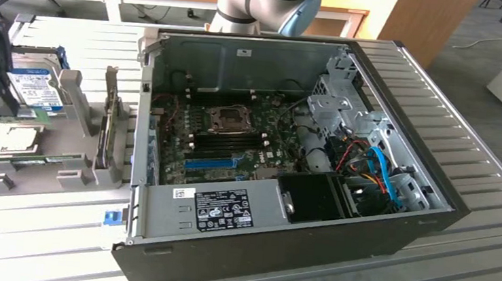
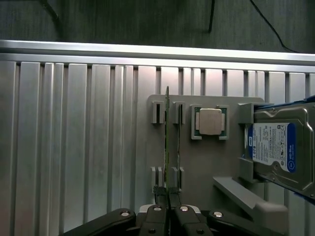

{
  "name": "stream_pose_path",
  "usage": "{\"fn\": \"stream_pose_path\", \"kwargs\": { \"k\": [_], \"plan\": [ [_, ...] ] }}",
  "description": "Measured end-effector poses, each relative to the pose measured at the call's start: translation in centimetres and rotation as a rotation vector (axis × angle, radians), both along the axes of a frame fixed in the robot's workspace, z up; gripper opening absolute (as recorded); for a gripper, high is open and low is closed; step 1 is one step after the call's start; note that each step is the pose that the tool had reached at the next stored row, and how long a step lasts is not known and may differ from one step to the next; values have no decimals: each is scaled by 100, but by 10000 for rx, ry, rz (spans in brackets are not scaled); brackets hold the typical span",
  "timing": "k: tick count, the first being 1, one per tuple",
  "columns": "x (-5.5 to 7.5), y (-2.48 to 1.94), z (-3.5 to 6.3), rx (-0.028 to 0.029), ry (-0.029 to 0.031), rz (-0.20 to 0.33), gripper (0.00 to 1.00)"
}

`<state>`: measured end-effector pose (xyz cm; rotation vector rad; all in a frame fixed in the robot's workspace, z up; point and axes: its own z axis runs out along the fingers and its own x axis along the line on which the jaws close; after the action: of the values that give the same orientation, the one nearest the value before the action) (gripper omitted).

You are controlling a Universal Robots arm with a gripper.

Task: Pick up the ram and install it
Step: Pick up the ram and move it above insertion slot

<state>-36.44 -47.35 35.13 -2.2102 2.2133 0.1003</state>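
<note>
The end effector (image 2: 169, 199), drawn almost fully together, pinches one end of the thin green ram (image 2: 167, 142) held on edge above a grey holder (image 2: 206, 167).

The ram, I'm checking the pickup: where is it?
Wrist view: the ram is held on edge above the grey holder's slots, beside the processor, one end in the hand.
</note>
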Motion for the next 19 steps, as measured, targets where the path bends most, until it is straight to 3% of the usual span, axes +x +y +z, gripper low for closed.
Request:
{"fn": "stream_pose_path", "kwargs": {
  "k": [11,19],
  "plan": [
    [0,0,192,-51,-1,0,13],
    [0,0,251,-56,-3,0,13]
  ]
}}
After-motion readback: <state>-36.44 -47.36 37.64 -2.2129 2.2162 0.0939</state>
